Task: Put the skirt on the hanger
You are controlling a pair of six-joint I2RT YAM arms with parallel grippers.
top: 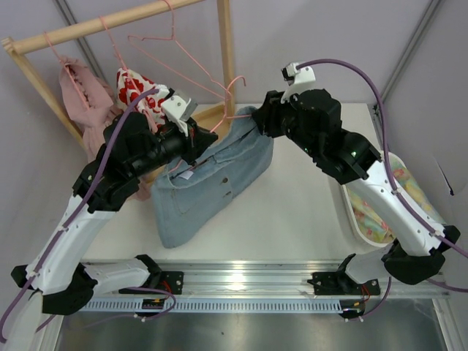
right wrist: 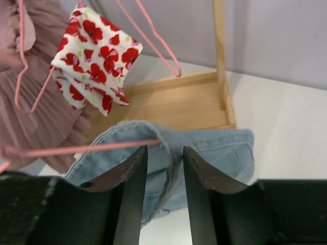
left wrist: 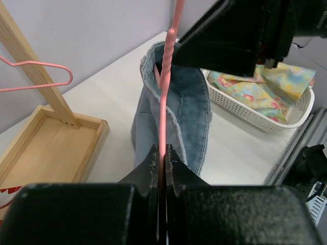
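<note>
The light blue denim skirt [top: 212, 183] hangs above the table, its waist end raised toward both grippers. My left gripper [top: 196, 135] is shut on a thin pink wire hanger [left wrist: 163, 102], whose far end reaches inside the skirt's open waist [left wrist: 194, 102]. My right gripper [top: 256, 117] is closing on the top of the waistband [right wrist: 173, 145] with narrowly parted fingers [right wrist: 135, 168]. The hanger wire [right wrist: 92, 149] runs in from the left and meets the waistband at those fingers. The hanger's hook is not clear to me.
The wooden clothes rack [top: 227, 51] stands behind, its tray base [left wrist: 51, 138] just beyond the skirt. On it hang a pale pink dress [top: 84, 95], a white garment with red flowers [top: 135, 88] and spare pink hangers [top: 172, 44]. A white basket of cloth [top: 365, 212] sits at the right.
</note>
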